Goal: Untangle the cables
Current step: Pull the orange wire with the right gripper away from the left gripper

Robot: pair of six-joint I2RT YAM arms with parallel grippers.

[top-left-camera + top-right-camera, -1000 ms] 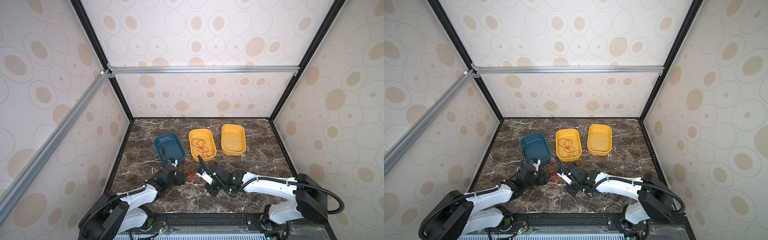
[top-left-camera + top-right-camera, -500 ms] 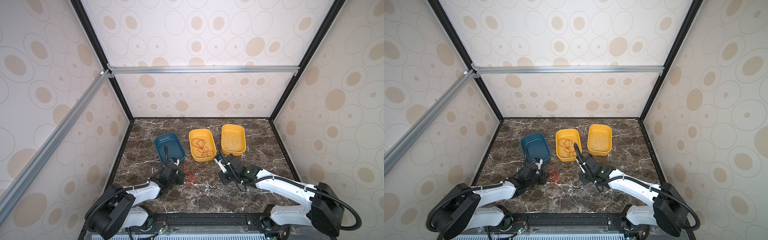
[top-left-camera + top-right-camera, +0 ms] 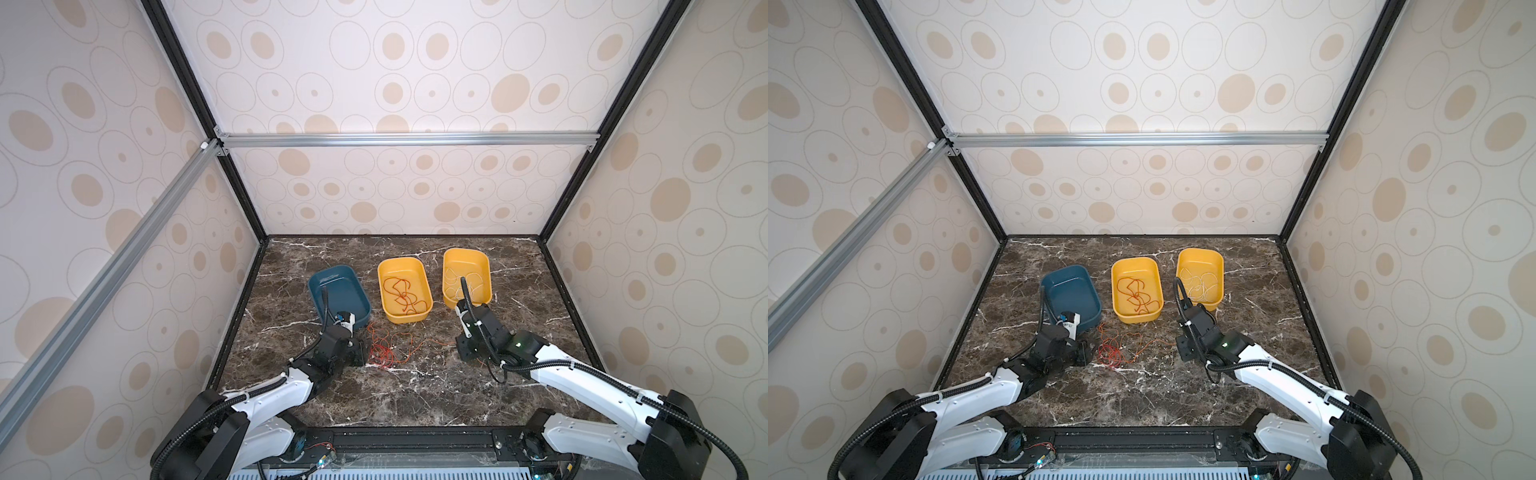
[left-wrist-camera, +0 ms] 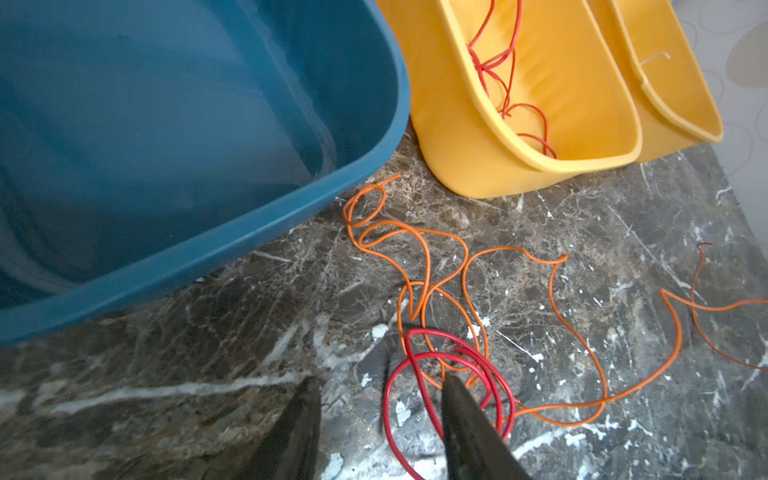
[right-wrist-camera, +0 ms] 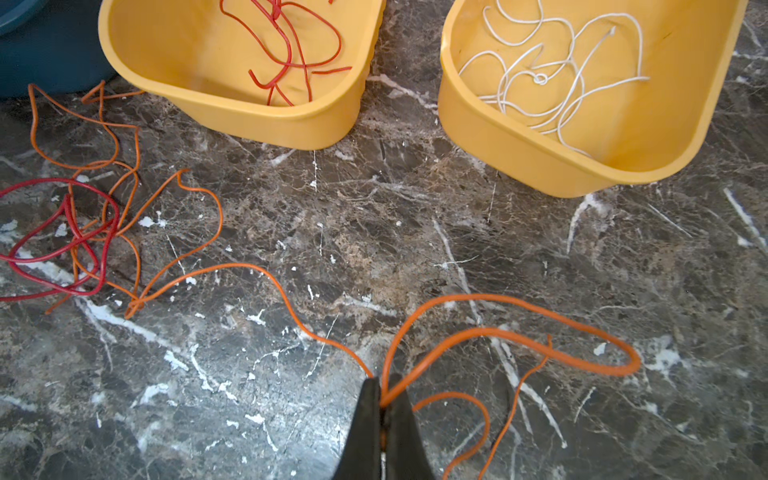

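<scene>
No readable text, no labels, brands, numbers or signs legible on any surface

Lab test booth: patterned panels [image 3: 415,62], aluminium frame [image 3: 407,139].

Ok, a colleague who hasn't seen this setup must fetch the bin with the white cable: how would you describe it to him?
On the dark marble table, three tubs stand in a row. Take the yellow tub at the right end. Its neighbour, the middle tub, is yellow too but holds red cable; only this one holds white cable loops.
</scene>
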